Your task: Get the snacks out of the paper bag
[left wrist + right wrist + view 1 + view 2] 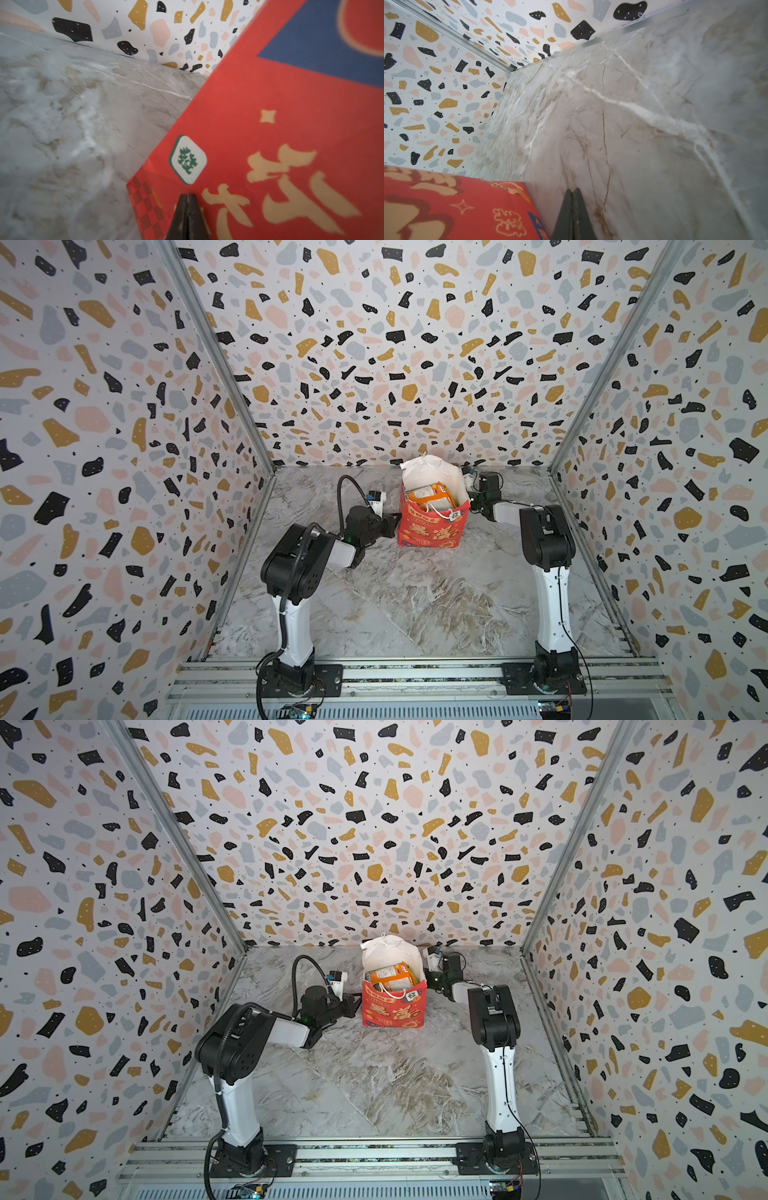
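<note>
Red bag (432, 531) upright — snacks (428, 494) inside.

paper bag (392, 1009) upright | snacks (390, 978) inside | left hand (355, 1006) beside

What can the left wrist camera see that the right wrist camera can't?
Only the left wrist view shows the white tile picture with a green character and the checkered strip on the red paper bag. Only the right wrist view shows the metal strip running up the corner where two walls meet. Both show the red bag, the marble table, the speckled wall, and that arm's own shut black fingers: the left fingers and the right fingers.
</note>
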Robot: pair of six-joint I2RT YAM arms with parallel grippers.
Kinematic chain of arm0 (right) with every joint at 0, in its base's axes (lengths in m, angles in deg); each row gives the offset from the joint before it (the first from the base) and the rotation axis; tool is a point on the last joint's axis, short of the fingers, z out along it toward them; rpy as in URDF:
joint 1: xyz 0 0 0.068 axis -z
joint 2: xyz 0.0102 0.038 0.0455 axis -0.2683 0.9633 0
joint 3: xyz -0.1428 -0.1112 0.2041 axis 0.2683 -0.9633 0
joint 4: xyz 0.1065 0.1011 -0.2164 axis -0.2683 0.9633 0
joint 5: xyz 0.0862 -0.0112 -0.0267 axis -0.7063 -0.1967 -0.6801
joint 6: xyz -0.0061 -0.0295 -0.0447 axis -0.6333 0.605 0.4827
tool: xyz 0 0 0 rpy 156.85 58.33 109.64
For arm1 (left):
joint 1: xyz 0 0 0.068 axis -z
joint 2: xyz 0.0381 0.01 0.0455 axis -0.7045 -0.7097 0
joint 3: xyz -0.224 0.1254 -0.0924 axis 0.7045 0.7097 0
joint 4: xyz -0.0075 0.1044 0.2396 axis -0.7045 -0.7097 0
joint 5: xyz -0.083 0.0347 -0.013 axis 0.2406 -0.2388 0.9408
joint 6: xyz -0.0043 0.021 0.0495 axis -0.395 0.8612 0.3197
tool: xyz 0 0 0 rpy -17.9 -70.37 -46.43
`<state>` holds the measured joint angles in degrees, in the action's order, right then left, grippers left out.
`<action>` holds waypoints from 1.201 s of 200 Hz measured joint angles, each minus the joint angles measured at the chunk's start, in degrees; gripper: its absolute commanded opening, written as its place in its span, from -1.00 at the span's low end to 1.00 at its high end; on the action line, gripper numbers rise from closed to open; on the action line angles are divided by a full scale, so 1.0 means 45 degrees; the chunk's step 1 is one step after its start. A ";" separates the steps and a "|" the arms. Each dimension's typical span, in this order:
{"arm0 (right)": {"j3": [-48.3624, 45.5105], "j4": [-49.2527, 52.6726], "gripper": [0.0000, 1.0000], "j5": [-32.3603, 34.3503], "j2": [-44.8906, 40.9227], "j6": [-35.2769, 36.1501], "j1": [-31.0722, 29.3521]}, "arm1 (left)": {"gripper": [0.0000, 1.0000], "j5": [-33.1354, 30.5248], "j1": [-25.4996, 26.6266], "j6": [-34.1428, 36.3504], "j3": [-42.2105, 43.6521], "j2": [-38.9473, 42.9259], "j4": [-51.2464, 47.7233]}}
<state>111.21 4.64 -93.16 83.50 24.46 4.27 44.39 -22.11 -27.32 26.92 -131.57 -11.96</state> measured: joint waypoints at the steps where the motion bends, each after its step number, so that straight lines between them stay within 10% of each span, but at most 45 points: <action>1: -0.0015 -0.0015 -1.00 -0.0005 0.0000 0.0000 0.0000 | -1.00 -0.0005 0.0024 -0.0005 0.0073 0.0058 0.0039; 97: -0.3861 -0.2477 -1.00 0.0427 -0.2001 -0.1549 -0.0466 | -0.99 -0.2817 -0.0918 0.1161 0.2249 0.6717 -0.2050; 185: -0.3959 0.0452 -0.21 0.2492 -0.5571 -0.0719 -0.0427 | -0.32 -0.2463 -0.1860 0.3623 -0.2705 0.7679 -0.5804; 240: -0.3939 0.2113 0.14 0.3570 -0.8767 0.0816 -0.0083 | -0.07 -0.0903 -0.1583 0.3886 -0.2259 0.7912 -0.6173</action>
<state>93.49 14.14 -77.09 44.05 28.13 3.90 40.33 -29.24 -9.83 16.75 -95.97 -39.74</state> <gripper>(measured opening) 0.545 0.424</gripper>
